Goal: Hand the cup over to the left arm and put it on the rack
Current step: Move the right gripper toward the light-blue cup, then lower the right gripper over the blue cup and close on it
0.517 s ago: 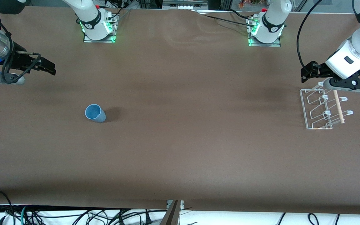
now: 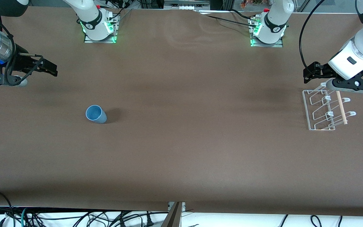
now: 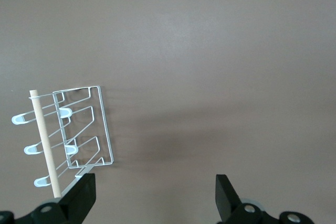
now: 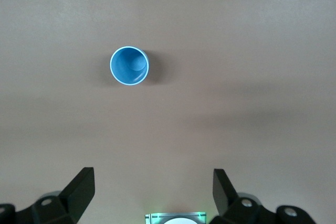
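The light-blue cup point(image 2: 95, 114) stands upright on the brown table, mouth up, toward the right arm's end; the right wrist view shows it from above point(image 4: 129, 66). My right gripper point(image 2: 54, 70) hangs open over bare table, apart from the cup, and its jaws point(image 4: 154, 190) have nothing between them. The white wire rack point(image 2: 329, 113) with its pale wooden rod point(image 2: 341, 108) lies at the left arm's end. My left gripper point(image 2: 308, 73) hovers open by the rack's edge nearest the bases. In the left wrist view the rack point(image 3: 106, 124) lies beside the empty gripper point(image 3: 155, 198).
Both arm bases point(image 2: 99, 30) point(image 2: 267, 33) with green lights stand along the table edge farthest from the front camera. Cables hang off the nearest edge. A wide stretch of brown table separates cup and rack.
The right arm's wrist has shifted slightly toward the middle of the table. Cup, rack and left arm have not moved.
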`<state>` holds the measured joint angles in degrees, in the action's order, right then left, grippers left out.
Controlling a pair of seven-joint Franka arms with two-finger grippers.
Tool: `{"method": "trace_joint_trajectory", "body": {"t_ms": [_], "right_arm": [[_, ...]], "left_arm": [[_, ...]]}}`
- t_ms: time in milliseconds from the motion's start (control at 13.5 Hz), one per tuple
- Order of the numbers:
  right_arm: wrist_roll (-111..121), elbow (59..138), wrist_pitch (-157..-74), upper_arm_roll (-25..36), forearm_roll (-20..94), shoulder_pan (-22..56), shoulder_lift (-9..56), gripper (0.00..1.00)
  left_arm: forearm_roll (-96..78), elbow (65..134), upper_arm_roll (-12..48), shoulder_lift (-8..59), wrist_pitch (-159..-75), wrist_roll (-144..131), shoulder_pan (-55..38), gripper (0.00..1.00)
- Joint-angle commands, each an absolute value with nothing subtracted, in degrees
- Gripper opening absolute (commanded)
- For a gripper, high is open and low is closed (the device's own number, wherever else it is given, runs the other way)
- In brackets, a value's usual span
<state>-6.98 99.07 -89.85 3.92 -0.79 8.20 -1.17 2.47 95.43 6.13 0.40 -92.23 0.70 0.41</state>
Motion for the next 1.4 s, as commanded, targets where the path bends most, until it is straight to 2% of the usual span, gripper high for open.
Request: {"method": "trace_joint_trajectory", "body": {"t_ms": [0,295,665,1034,1182,1330], "right_arm": [[-7.2,97.6,-89.0,3.5,0.4,7.5,0.1,1.0],[-6.4,97.9,-88.9,3.3,0.4,8.2,1.2,0.99],[-2.2,98.9,-91.7,3.3,0.4,8.2,6.8,0.99],[-1.1,110.5,-106.0,3.3,0.4,8.1,7.8,0.99],[0.5,115.2,-114.3,3.3,0.4,8.1,8.4,0.99],[1.1,117.1,-119.6,3.4,0.4,8.0,10.6,0.99]], "left_arm": [[3.3,95.8,6.2,-0.4,-91.8,0.7,0.4,1.0],[3.3,95.8,6.2,-0.4,-91.8,0.7,0.4,1.0],[3.3,95.8,6.2,-0.4,-91.8,1.0,0.5,1.0],[3.3,95.8,6.2,-0.4,-91.8,1.0,0.5,1.0],[3.3,95.8,6.1,-0.4,-91.8,1.1,0.5,1.0],[3.3,95.8,6.1,-0.4,-91.8,1.0,0.5,1.0]]}}
